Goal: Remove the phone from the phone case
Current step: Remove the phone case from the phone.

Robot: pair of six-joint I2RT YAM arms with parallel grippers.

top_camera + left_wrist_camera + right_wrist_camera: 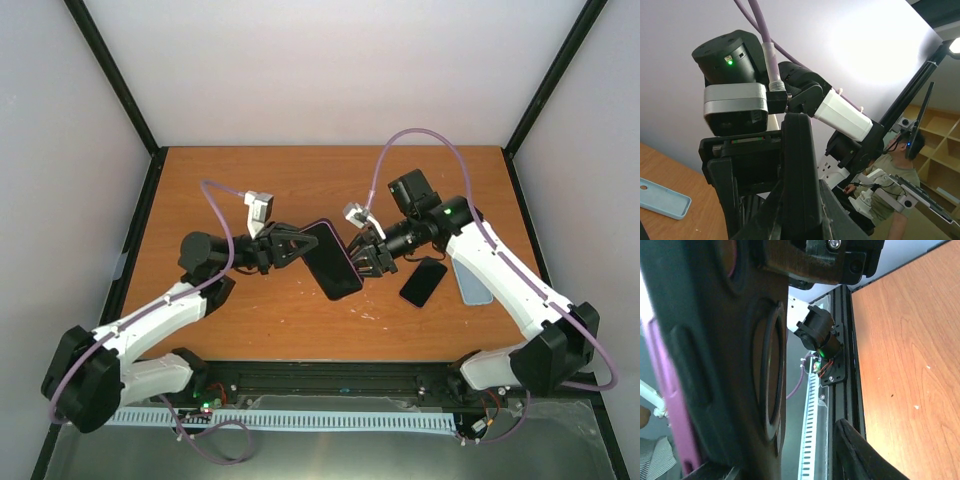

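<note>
A black phone in a case with a purple rim (333,262) is held above the middle of the table. My left gripper (303,250) is shut on its left side. In the left wrist view the cased phone (799,165) stands edge-on between my left gripper's (800,212) fingers. My right gripper (368,258) is at the phone's right edge with its jaws apart. In the right wrist view the case's black back with a round ring (757,370) and its purple rim (667,405) fill the left. One finger (860,455) of my right gripper (790,460) stands clear of it.
A second black phone (423,282) lies flat on the table right of centre. A light blue case (468,282) lies beside it and also shows in the left wrist view (662,198). The black frame rail (330,378) runs along the near edge.
</note>
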